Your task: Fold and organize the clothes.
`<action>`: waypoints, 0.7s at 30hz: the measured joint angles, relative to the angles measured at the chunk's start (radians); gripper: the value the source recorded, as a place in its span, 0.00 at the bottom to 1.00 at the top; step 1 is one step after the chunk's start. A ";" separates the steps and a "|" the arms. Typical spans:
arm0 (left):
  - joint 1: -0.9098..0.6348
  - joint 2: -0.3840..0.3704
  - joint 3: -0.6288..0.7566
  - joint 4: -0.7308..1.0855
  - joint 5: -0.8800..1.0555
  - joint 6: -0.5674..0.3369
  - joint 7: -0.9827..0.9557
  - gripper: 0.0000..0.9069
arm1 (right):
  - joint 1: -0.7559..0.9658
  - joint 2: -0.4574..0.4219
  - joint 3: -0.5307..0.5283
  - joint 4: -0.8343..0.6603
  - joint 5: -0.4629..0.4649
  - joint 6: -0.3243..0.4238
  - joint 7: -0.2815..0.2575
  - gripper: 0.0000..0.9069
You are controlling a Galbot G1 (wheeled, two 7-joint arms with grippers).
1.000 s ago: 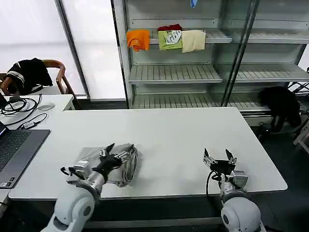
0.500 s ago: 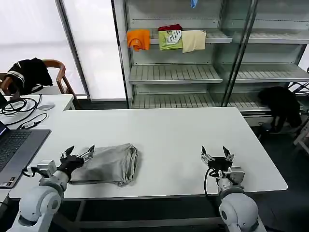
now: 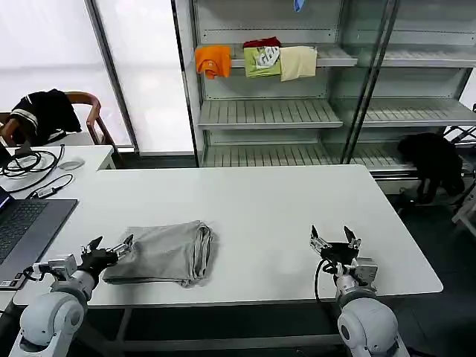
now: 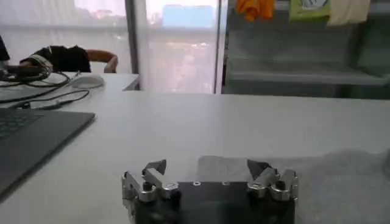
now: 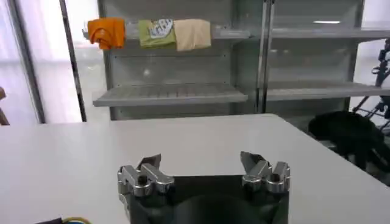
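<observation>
T-shirt (image 3: 165, 253), folded, flat on the table (image 3: 282, 216) near its front edge; left gripper (image 3: 108, 251) spread wide just beside it, right gripper (image 3: 332, 242) likewise spread and well apart; folding seemingly finished, next likely lifting it shelfward.

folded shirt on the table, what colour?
Light grey T-shirt, plain as folded; clearest in the head view.
</observation>
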 measured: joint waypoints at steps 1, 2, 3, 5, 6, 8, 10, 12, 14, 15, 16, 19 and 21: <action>0.000 -0.002 0.000 0.003 0.001 0.000 0.001 1.00 | 0.000 0.000 0.000 0.001 0.000 0.000 0.000 1.00; 0.001 -0.003 0.000 0.006 0.003 -0.001 0.003 1.00 | -0.001 0.000 0.000 0.002 0.000 0.000 0.000 1.00; 0.001 -0.005 0.001 0.009 0.003 -0.002 0.003 1.00 | -0.002 0.000 0.000 0.002 0.000 0.000 0.000 1.00; 0.000 -0.008 0.004 0.016 0.006 -0.004 0.005 1.00 | -0.003 0.000 0.000 0.002 0.000 0.000 0.000 1.00; 0.000 -0.009 0.005 0.020 0.008 -0.005 0.007 1.00 | -0.004 0.000 0.000 0.002 0.000 0.000 0.000 1.00; 0.002 -0.013 0.009 0.029 0.011 -0.010 0.010 1.00 | -0.004 -0.001 0.002 0.000 0.000 0.000 0.000 1.00; 0.002 -0.017 0.013 0.037 0.015 -0.014 0.012 1.00 | -0.004 -0.002 0.002 -0.002 0.000 0.001 0.000 1.00; 0.002 -0.020 0.017 0.043 0.017 -0.016 0.015 1.00 | -0.004 -0.002 0.002 -0.004 0.000 0.002 0.000 1.00; 0.003 -0.021 0.021 0.046 0.017 -0.017 0.017 1.00 | -0.004 -0.001 0.001 -0.006 0.000 0.002 0.000 1.00; 0.004 -0.022 0.024 0.046 0.018 -0.017 0.018 1.00 | -0.004 0.001 -0.001 -0.007 0.000 0.003 0.000 1.00; 0.004 -0.022 0.026 0.047 0.019 -0.018 0.019 1.00 | -0.004 0.002 -0.002 -0.008 -0.001 0.003 0.000 1.00; 0.002 -0.024 0.031 0.052 0.019 -0.018 0.022 0.98 | -0.004 0.004 -0.005 -0.010 -0.002 0.004 0.000 1.00; 0.000 -0.024 0.034 0.057 0.019 -0.020 0.025 0.88 | -0.003 0.004 -0.005 -0.010 -0.002 0.004 0.000 1.00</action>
